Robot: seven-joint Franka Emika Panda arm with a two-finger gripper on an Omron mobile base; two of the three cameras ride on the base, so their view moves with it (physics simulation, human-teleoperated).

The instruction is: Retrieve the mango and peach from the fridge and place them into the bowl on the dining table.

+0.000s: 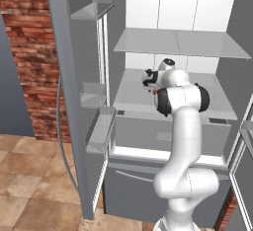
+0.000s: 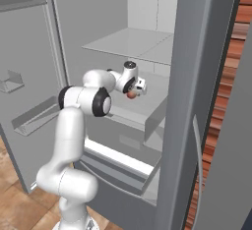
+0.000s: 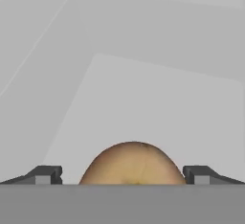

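One peach (image 3: pixel 133 164) on fridge (image 1: pixel 217 89) shelf, between spread claw (image 3: pixel 122 174) tips, ungripped.

Base views flank open fridge (image 1: pixel 148 101) — hand view close inside.

Peach (image 3: pixel 133 164) btwn tool (image 3: pixel 123 174) tips, on fridge (image 1: pixel 79 101) shelf.

arm reaches into open fridge (image 2: pixel 197 101), peach (image 2: pixel 131 94) at its hand
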